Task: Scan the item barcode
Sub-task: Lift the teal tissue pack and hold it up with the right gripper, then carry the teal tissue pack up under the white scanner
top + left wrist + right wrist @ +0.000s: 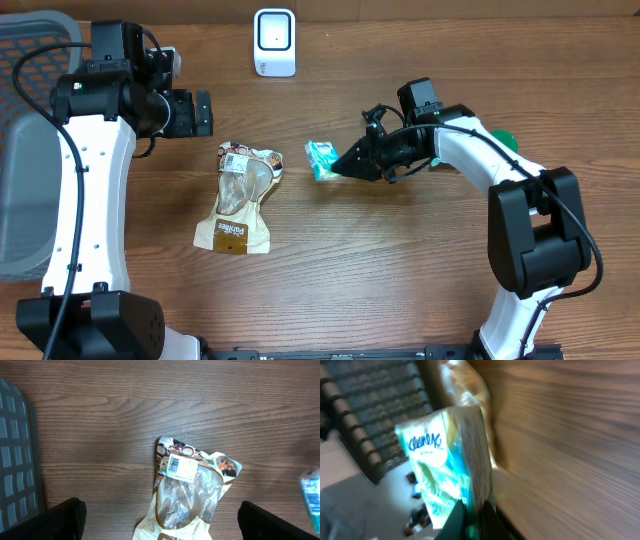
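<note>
A grey basket (25, 150) sits at the left edge of the table (400, 290). Just right of it the left gripper (190, 113) hangs above the wood with its fingers (65, 520) spread wide and nothing between them. Below it and a little to the right, a snack bag (240, 195) lies flat on the table. Its white barcode label (180, 467) faces up at the end nearer that gripper. The white scanner (274, 42) stands at the far edge, well apart from the bag. Right of the bag, near its top corner, is the tissue pack (320, 158) — pinched at one end by the right gripper (338, 165), whose fingers (452, 525) press onto it. The right wrist view shows its printed face, with bag and basket beyond. The pack is held clear of the table. A green object (505, 140) shows behind the right arm.
</note>
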Controlling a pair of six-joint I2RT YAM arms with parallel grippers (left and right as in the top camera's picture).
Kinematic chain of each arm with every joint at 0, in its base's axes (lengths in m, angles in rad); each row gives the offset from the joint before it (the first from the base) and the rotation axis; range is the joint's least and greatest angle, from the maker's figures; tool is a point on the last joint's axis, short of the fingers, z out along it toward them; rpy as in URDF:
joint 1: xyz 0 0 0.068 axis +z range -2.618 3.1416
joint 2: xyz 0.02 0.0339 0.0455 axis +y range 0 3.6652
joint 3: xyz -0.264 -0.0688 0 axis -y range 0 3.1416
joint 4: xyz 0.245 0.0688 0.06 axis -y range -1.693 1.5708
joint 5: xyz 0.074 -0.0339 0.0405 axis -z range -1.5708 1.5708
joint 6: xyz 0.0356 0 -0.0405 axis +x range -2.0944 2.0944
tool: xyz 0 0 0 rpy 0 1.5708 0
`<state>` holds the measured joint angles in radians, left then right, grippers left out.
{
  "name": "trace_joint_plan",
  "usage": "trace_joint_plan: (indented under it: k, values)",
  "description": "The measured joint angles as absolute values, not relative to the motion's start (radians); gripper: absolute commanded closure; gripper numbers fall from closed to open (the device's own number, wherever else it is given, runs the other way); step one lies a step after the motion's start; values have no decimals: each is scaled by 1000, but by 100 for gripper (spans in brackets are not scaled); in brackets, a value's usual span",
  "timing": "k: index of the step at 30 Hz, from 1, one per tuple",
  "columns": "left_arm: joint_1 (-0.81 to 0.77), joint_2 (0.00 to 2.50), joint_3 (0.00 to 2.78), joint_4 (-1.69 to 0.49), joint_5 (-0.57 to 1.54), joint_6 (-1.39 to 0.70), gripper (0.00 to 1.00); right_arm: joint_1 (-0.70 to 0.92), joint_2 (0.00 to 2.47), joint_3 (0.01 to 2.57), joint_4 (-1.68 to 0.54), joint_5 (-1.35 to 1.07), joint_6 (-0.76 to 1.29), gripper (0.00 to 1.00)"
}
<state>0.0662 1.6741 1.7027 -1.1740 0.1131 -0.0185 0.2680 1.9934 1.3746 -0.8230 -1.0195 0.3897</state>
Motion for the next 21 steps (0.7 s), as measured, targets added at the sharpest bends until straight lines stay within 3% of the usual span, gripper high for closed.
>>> trace_joint_plan:
  k: [7, 11, 15, 21]
  values:
    - [66, 1674, 1703, -1174, 113, -19, 0, 272, 1993, 1748, -1241, -664, 279, 96]
    - [66, 1674, 1703, -1174, 113, -19, 0, 283, 1991, 1995, -1344, -484, 253, 96]
    - [66, 1674, 1703, -1174, 113, -19, 1, 319, 1983, 2163, -1306, -265, 232, 96]
    - [66, 1674, 1703, -1174, 113, -19, 1, 431, 1982, 2196, -1027, 115, 123, 96]
